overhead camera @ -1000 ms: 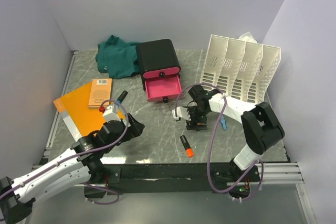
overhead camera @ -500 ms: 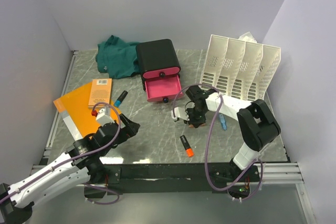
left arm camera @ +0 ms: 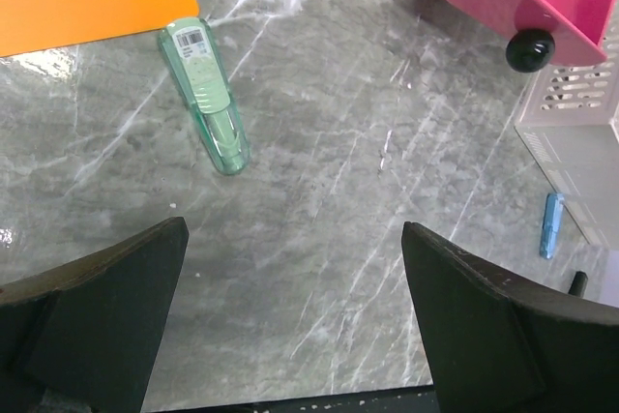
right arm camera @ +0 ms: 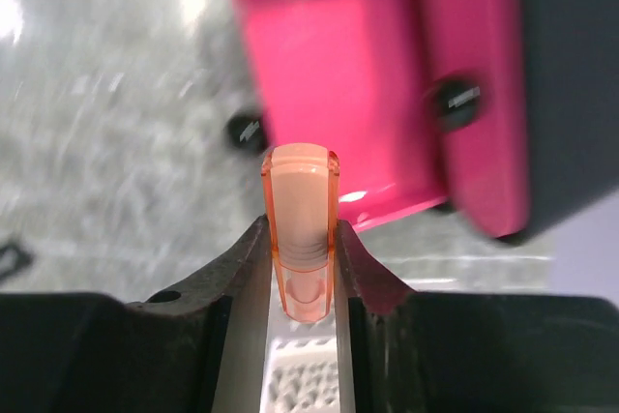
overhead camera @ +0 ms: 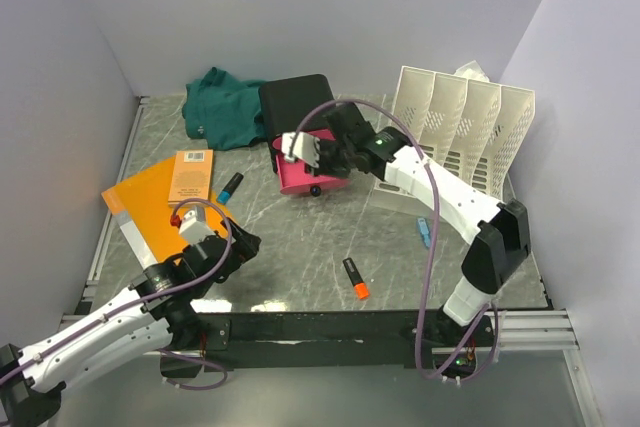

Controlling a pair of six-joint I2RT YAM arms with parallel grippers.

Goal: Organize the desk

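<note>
The desk (overhead camera: 290, 237) is open at centre; drawer box (overhead camera: 290, 102), rack (overhead camera: 460, 122) and notebook (overhead camera: 145, 205) ring it, marker (overhead camera: 355, 279) near front.

Blurred and covered
The pink drawer (right arm camera: 338, 94) is blurred; below it, the orange piece's (right arm camera: 302, 200) lower end hides between the fingers (right arm camera: 232, 273).

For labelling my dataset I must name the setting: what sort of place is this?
Most likely a robot test cell staged as an office workspace: a marble-patterned desk boxed in by plain walls, with a white file rack and a black drawer box with pink drawers.
</note>
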